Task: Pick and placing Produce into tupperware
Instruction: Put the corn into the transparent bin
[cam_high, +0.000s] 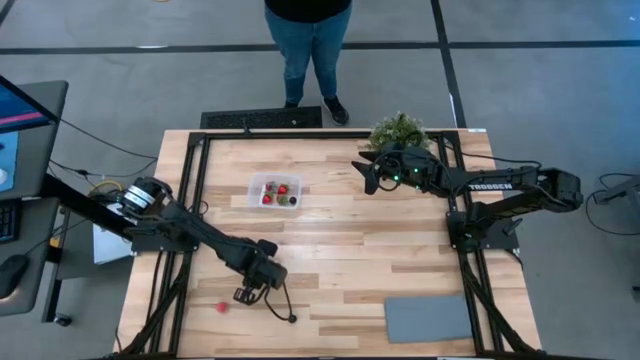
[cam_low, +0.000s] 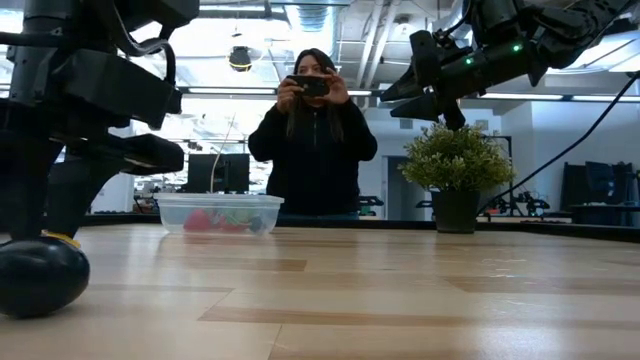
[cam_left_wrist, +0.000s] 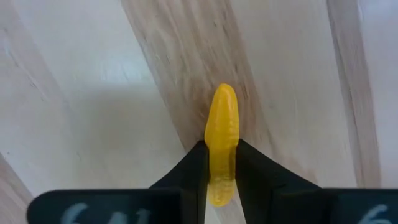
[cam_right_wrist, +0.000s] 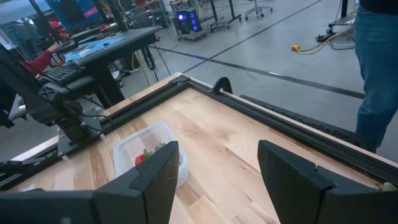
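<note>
From above: left pincer (cam_high: 246, 294) low over near-left part of wooden surface (cam_high: 340, 250); red piece (cam_high: 221, 308) just beside it; tupperware (cam_high: 275, 191) with produce farther back. Right pincer (cam_high: 366, 176) raised near potted plant (cam_high: 398, 130), fingers spread, grasping nothing. Left wrist view: left pincer clenched on yellow banana piece (cam_left_wrist: 222, 127) lying on surface.

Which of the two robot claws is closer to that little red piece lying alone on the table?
The left gripper: it sits just beside the red piece, closed on a yellow piece. The right gripper hovers far across the table near the plant.
</note>
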